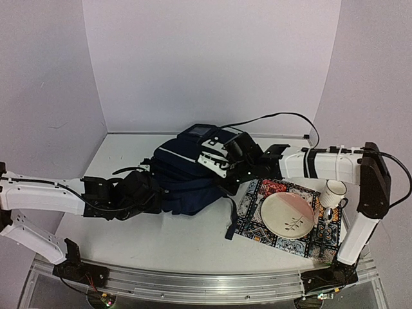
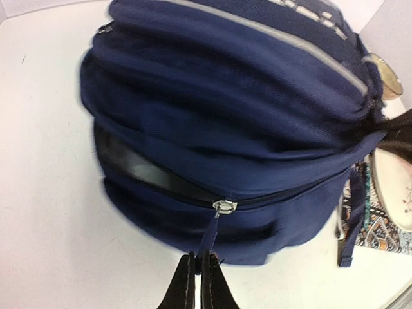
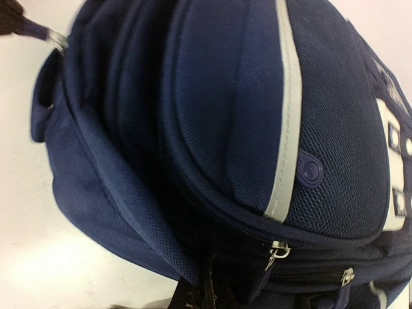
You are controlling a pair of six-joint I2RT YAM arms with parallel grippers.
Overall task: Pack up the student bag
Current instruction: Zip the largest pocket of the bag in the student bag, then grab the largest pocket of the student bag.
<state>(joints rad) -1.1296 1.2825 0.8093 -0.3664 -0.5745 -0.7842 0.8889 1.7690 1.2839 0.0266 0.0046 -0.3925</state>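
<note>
The student bag, dark navy with white trim, lies on its side in the middle of the table. My left gripper is shut on the navy zipper pull strap, which hangs from a silver slider on the bag's side. Left of the slider the zip gapes open, dark inside. In the top view the left gripper is at the bag's left end. My right gripper is shut on a fold of the bag's fabric beside another zip; in the top view it is at the bag's right end.
A patterned mat lies right of the bag, with a cream plate on it and a white cup at its far corner. A loose bag strap trails onto the mat. A black cable arcs over the back.
</note>
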